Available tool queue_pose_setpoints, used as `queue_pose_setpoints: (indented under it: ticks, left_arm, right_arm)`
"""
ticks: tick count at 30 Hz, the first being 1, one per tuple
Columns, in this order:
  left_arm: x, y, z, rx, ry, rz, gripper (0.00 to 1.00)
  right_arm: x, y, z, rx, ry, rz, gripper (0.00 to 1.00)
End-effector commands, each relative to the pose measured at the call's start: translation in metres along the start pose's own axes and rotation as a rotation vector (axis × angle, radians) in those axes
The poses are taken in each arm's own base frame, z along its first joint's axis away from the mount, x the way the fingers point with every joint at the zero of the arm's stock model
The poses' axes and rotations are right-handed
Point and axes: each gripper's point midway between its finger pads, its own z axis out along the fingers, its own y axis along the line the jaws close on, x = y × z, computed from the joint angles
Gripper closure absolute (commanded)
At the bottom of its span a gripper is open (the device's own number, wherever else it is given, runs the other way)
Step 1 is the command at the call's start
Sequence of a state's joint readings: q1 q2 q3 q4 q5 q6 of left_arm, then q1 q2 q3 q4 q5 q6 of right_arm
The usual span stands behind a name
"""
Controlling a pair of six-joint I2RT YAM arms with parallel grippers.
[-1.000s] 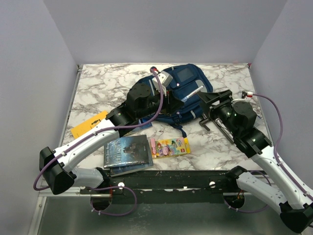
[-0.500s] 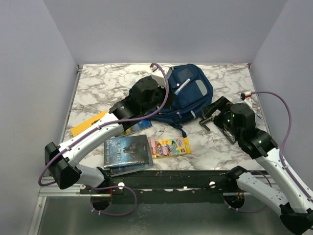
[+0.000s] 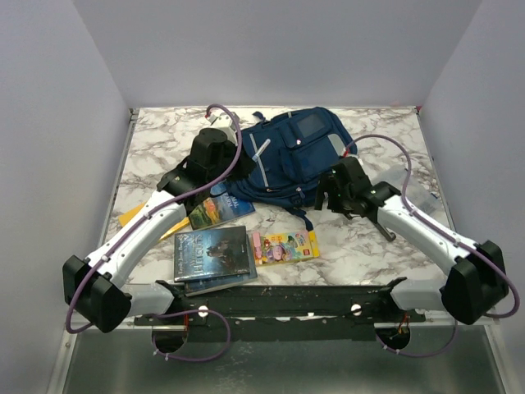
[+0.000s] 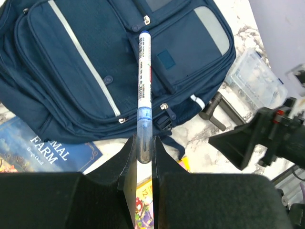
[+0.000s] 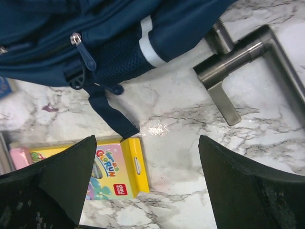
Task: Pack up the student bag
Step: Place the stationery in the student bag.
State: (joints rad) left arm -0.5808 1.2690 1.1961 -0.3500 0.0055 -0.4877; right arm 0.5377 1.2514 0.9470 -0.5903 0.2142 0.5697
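Left pincer point(image 4: 141, 143) holds one pen point(image 4: 144, 71) over one bag point(image 4: 47, 71).

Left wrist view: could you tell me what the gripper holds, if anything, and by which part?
The left gripper pinches a pen by its clear near end.

Student bag point(image 3: 305, 164) — matt navy cloth; table point(image 3: 156, 135) glossy marble-look; pen point(image 4: 143, 71) — smooth plastic.

Navy student bag point(image 3: 295, 160) with grey stripes; white pen point(image 4: 143, 76), blue-tipped; yellow packet point(image 5: 114, 167); desk point(image 3: 160, 139) white marble, veined grey.
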Motion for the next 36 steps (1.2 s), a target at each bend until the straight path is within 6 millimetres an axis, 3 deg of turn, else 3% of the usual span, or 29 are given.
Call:
queue_pose_setpoints:
  ticks: [1,4,9,15,19,30,36]
  left_arm:
    - [0.013,0.001,-0.014,0.033,0.049,-0.037,1.00]
    - [0.015,0.009,-0.015,0.022,0.052,-0.037,1.00]
    - [0.013,0.023,-0.013,-0.003,0.078,-0.050,1.00]
    - [0.017,0.032,-0.005,-0.006,0.112,-0.060,1.00]
    - [0.022,0.041,-0.002,-0.021,0.128,-0.077,1.00]
    - [0.014,0.060,-0.009,-0.036,0.110,-0.137,1.00]
    - [0.007,0.062,-0.017,-0.028,0.088,-0.158,1.00]
  right_arm:
    - [-0.003,0.027,0.015,-0.039,0.011,-0.109,0.09]
    - [-0.003,0.038,0.026,0.037,0.009,-0.219,0.10]
    - [-0.005,0.037,0.049,0.219,0.049,-0.359,0.12]
    - [-0.013,0.080,0.061,0.045,0.030,-0.327,0.12]
    - [-0.018,0.092,0.070,0.009,0.015,-0.322,0.12]
    - [-0.045,0.082,0.085,0.118,-0.016,-0.447,0.18]
    - [-0.050,0.088,0.101,0.140,0.032,-0.475,0.37]
